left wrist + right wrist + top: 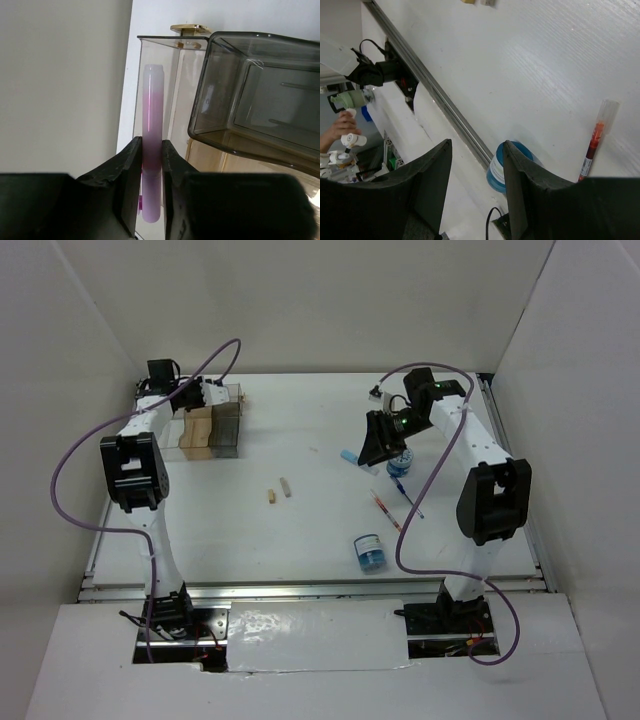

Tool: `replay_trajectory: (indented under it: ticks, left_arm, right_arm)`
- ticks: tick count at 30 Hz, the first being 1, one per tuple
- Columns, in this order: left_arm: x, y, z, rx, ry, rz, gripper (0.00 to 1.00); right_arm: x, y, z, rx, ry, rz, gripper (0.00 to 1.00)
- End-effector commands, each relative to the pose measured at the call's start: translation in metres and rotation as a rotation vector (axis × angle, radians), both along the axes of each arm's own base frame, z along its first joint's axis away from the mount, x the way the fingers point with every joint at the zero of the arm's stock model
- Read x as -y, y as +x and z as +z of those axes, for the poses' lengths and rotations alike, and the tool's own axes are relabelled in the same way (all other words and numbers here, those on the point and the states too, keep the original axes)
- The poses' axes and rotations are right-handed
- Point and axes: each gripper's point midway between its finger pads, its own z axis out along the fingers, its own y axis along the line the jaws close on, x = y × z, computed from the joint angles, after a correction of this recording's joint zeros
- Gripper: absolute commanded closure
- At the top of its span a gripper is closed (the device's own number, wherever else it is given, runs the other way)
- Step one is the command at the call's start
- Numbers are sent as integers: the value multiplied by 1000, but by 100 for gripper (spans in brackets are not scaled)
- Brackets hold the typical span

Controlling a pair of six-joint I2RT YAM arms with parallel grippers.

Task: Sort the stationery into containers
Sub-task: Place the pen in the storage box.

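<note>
My left gripper (151,142) is shut on a pink-purple cylindrical marker (153,100), held over a clear compartment (172,85) of the desk organiser (210,430) at the back left. The smoky dark grey compartment (260,95) is to its right, with tan ones (240,160) below. My right gripper (476,145) is open and empty above the table. On the table lie a red-orange pen (385,510), a blue pen (407,496), a pale-blue bar (349,456), two tan stubs (271,496), and two blue tubs, one (370,552) near the front and one (400,464) beside the right gripper (380,445).
A metal rail (440,95) runs along the table's near edge. White walls close in the left, back and right sides. In the right wrist view the front tub (515,167) and the red-orange pen (595,142) show.
</note>
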Motion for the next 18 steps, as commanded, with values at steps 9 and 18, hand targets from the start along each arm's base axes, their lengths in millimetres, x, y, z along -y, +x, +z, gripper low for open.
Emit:
replay_trajectory:
  ticks: [9, 18]
  left_arm:
    - [10, 14, 5, 54, 17, -35, 43]
    - [13, 13, 68, 146, -61, -14, 47]
  right_arm:
    - [-7, 8, 6, 24, 23, 18, 49]
    - [-6, 10, 13, 62, 4, 10, 49]
